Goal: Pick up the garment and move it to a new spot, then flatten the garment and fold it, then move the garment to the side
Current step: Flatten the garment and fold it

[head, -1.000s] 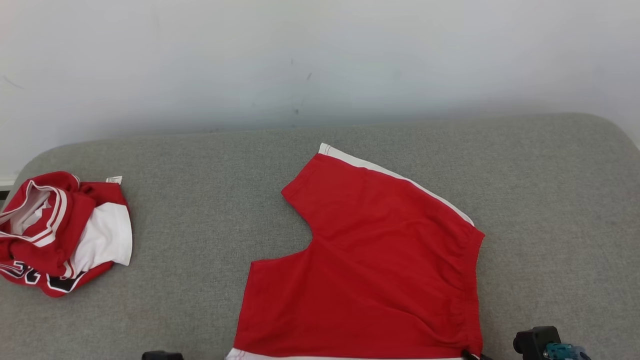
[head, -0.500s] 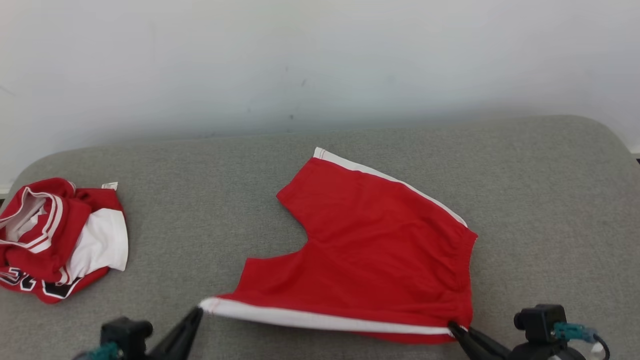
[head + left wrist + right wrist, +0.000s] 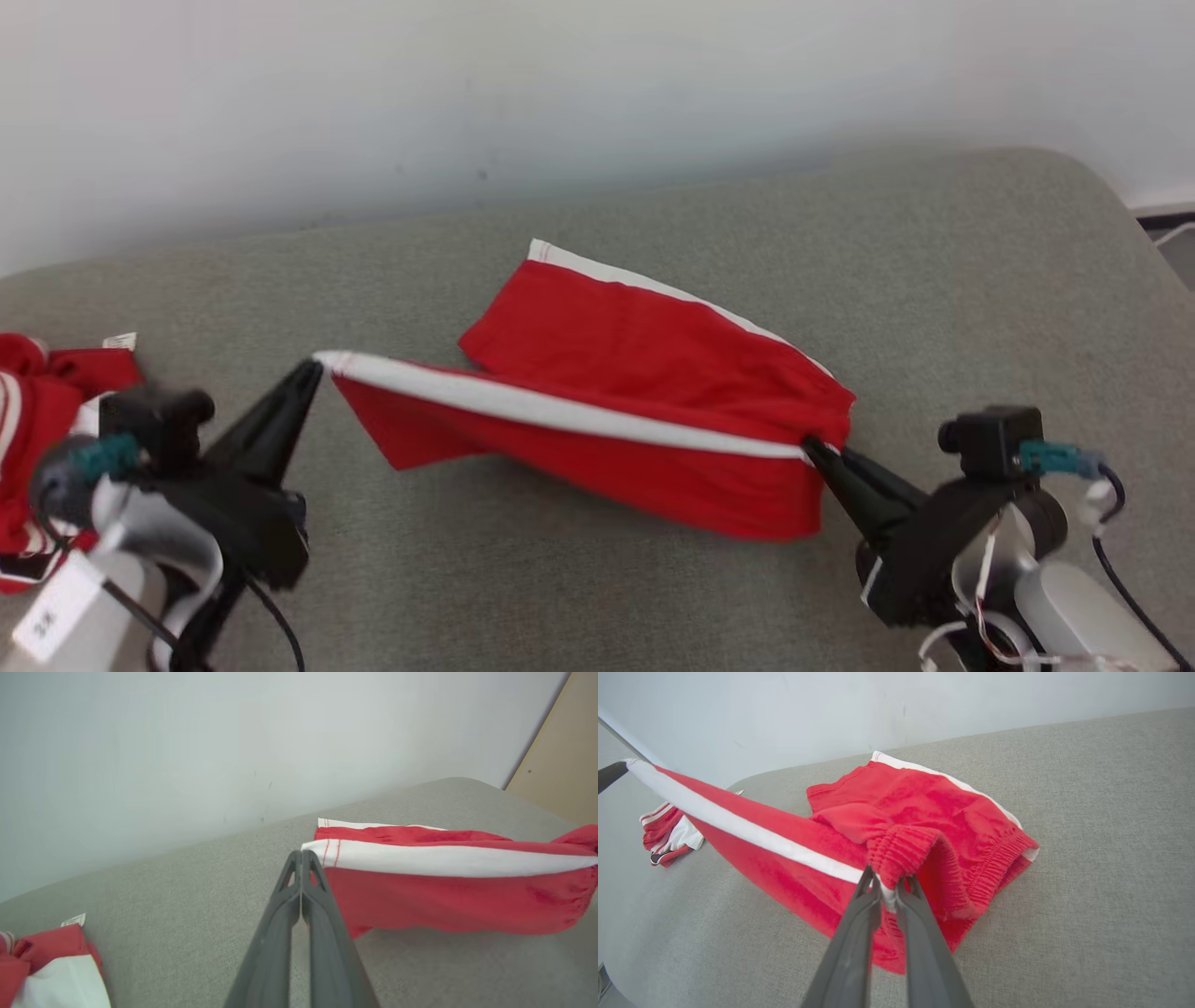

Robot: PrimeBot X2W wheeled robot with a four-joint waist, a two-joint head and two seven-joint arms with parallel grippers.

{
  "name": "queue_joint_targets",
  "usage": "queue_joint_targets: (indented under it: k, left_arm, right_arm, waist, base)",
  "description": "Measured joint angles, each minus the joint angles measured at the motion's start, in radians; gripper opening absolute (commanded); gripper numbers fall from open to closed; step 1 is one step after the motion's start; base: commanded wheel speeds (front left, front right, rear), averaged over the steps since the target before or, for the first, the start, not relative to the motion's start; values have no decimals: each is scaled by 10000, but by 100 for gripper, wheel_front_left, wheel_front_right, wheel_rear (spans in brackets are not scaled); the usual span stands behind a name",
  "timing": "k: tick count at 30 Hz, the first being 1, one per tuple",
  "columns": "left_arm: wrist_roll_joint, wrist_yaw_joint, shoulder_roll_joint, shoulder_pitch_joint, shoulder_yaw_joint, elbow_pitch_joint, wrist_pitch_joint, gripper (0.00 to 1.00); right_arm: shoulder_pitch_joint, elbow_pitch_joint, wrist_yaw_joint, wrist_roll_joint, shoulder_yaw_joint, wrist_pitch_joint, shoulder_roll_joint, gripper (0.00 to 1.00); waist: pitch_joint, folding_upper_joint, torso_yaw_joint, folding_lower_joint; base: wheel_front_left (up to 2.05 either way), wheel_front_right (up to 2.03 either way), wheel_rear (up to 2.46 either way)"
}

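The shorts (image 3: 644, 392), at frame centre, are no longer lying flat: their near striped edge is hanging taut between the left gripper (image 3: 311, 369) and right gripper (image 3: 810, 446), each pinching a corner, so the fold looks to be starting. The cushion (image 3: 980, 280) is lying bare at right and bottom; a jersey (image 3: 56, 378) is crowding the left edge.
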Motion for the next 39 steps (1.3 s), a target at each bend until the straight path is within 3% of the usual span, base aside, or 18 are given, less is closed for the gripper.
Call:
queue_joint_targets:
  k: [9, 28, 39]
  left_arm:
    - [-226, -12, 491, -2053, -263, 874, 512, 0]
    - [-961, -12, 1894, -5377, -2838, 2163, 907, 0]
    - [-1400, -25, 2477, -7046, -4276, 3057, 895, 0]
  right_arm:
    - [-1651, 945, -2, 61, 224, 313, 755, 0]
    - [-4063, 2957, -136, 176, 288, 236, 2077, 0]
    - [-5224, 3802, -163, 174, 663, -33, 2464, 0]
  waist:
    - [722, 1, -676, 1]
    - [2309, 1, -2032, 1]
    - [3332, 1, -2710, 1]
  base:
    - [0, 0, 0]
    - [0, 0, 0]
    - [0, 0, 0]
